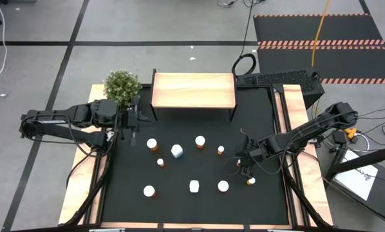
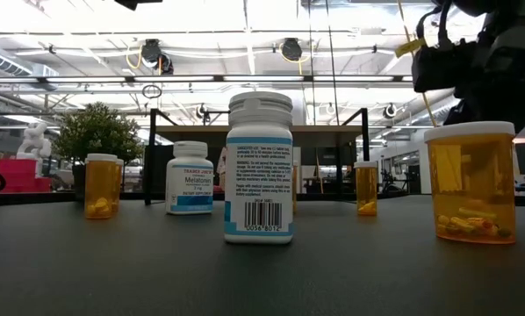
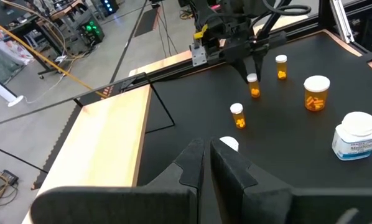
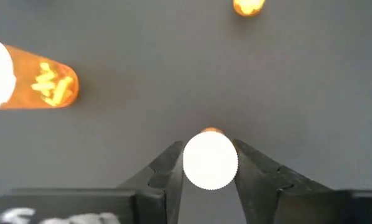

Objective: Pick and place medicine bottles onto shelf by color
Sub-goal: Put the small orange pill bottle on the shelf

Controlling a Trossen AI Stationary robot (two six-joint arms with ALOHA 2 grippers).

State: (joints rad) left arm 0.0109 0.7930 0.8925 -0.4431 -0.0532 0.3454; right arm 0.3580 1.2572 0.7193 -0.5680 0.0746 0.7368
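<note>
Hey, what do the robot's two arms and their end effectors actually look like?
Both arms are dark, jointed and slender, with black cables trailing along them. The left end effector has two chunky matte-black fingers with angular tips. The right end effector has the same dark tapered fingers; a yellow fitting sits near that arm's base.

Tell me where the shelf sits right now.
In the high view the shelf stands at the table's far edge, centred, with the potted plant just to its left and the bottles on the black mat in front.
</note>
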